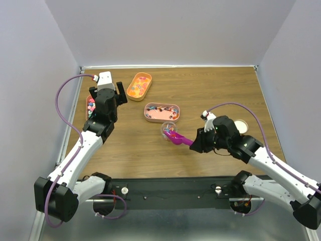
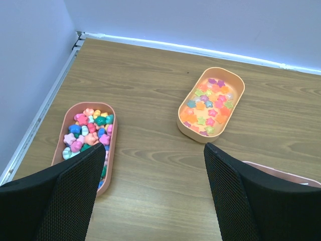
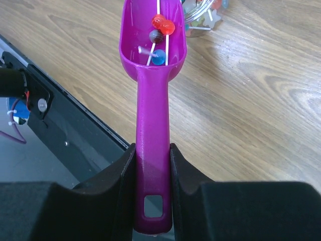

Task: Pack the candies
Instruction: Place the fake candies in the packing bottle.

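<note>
Magenta plastic scoop (image 3: 153, 100) bearing small red, dark and blue candies (image 3: 161, 25) is clamped by the right fingers (image 3: 118, 175); left fingers (image 2: 60, 201) are held wide, empty.

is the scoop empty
No, a few candies lie in the bowl of the scoop.

Clear cup (image 3: 190, 29) of candies (image 3: 203, 19), half off-frame

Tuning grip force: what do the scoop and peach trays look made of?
Scoop: hard plastic, glossy magenta; bright highlights and a moulded hang hole in the handle. Trays: likely plastic or silicone, matte peach; thin rounded rims, no glare.
</note>
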